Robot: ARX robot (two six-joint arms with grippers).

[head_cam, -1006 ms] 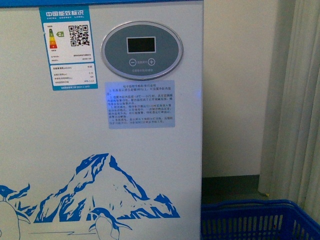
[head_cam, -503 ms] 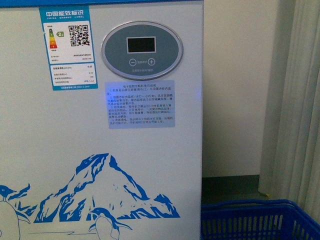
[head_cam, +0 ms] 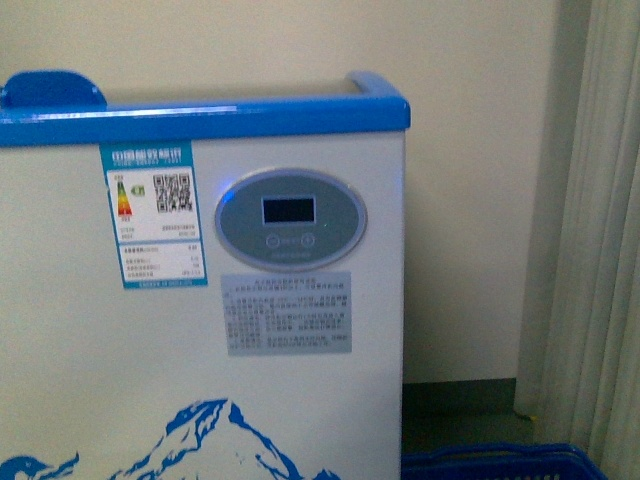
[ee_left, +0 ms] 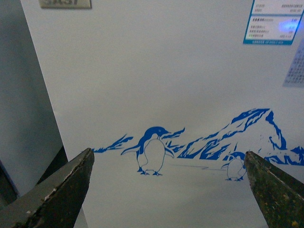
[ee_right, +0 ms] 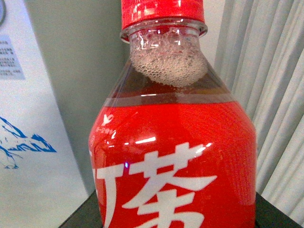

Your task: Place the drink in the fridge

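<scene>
Right up against the right wrist camera, the drink (ee_right: 175,156) stands upright in the right gripper (ee_right: 175,222). The gripper is pinching the bottle low on its body, and only dark edges of it show to either side of the base. The bottle has a red cap (ee_right: 161,12), foam in the neck, dark liquid and a red label with white characters. Beyond this gripper, to one side of the bottle, is a white corner of the fridge (head_cam: 200,380); to the other side hangs a pale curtain (ee_right: 270,95).

The left gripper (ee_left: 167,156) is spread wide with nothing between its fingers (ee_left: 61,190). Straight ahead of it is the fridge's white front, where a blue penguin (ee_left: 153,151) and mountains are printed.

From the front, the fridge shows its blue top rim (head_cam: 200,118), an oval grey display (head_cam: 290,218) and an energy sticker (head_cam: 155,215). A blue basket (head_cam: 500,465) sits low beside it.
</scene>
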